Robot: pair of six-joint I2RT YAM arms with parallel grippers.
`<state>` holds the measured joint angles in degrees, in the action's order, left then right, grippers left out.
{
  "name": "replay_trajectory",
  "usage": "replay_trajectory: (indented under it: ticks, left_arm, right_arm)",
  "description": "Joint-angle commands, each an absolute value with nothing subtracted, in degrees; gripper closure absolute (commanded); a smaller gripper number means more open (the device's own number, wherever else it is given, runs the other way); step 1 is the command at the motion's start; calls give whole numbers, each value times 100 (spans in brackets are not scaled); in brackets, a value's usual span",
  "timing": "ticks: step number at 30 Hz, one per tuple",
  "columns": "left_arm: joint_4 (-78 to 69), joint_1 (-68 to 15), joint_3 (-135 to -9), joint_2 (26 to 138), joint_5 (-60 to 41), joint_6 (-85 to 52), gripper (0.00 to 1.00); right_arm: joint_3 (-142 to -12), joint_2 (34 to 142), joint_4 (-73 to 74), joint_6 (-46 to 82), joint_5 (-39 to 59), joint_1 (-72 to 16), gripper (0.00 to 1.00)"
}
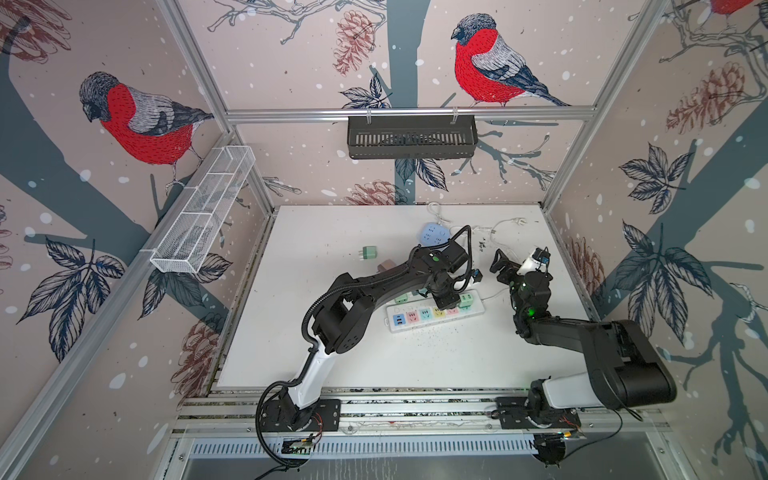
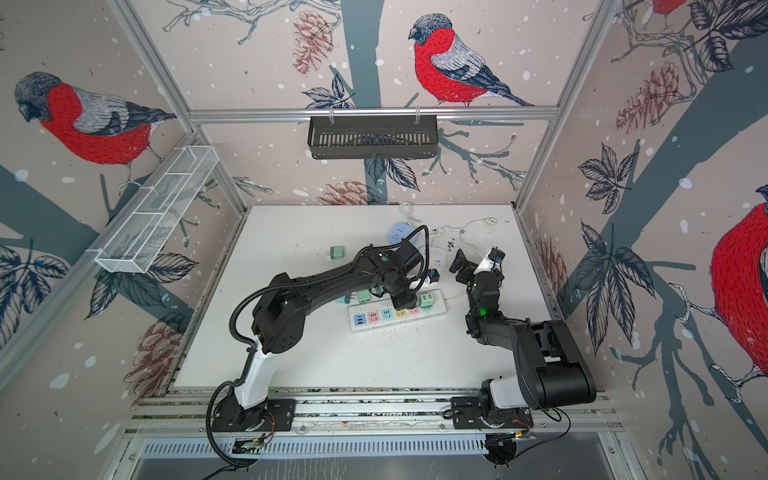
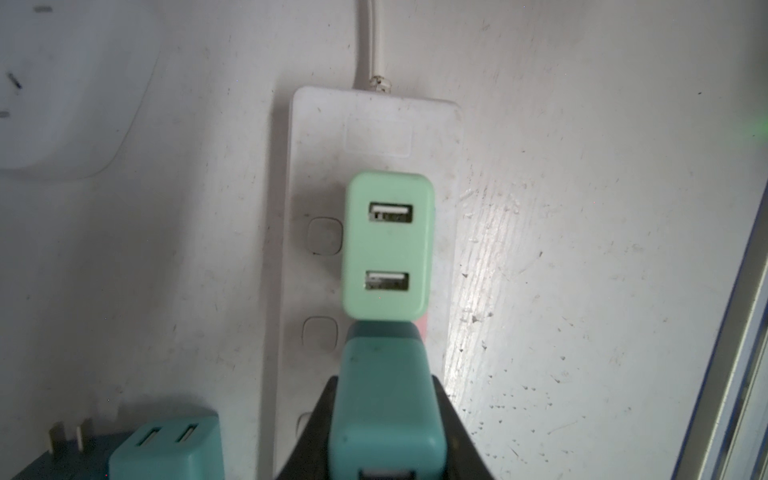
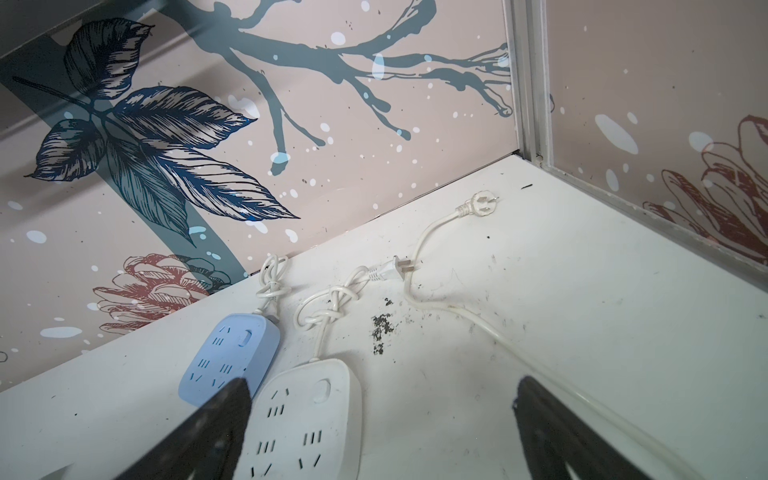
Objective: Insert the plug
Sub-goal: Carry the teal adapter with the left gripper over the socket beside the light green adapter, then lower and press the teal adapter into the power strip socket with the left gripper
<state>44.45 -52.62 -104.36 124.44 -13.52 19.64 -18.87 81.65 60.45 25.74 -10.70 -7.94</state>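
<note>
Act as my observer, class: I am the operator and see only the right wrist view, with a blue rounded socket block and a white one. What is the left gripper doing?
Observer: The left gripper is shut on a teal block-shaped USB charger.
Operator: Where is it?
Observer: Over the long white plastic power strip, beside a mint-green two-port charger already plugged in.
Operator: Any spares?
Observer: A small green cube charger lies loose, well apart from the strip.
</note>
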Motion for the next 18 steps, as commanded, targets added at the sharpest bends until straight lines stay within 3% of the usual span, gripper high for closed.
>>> replay_trajectory:
  ticks: [1,18]
  left_arm:
    - [4702,-5273,-10601,12578,-1388,1998,100]
    - [4748,-5377,-10585,12358,-1031,1927,100]
  right_arm:
    - [-1887,8139,6218,2628,-1144,-809,0]
    - [-1850,8115,6254,2610,-1185,-835,0]
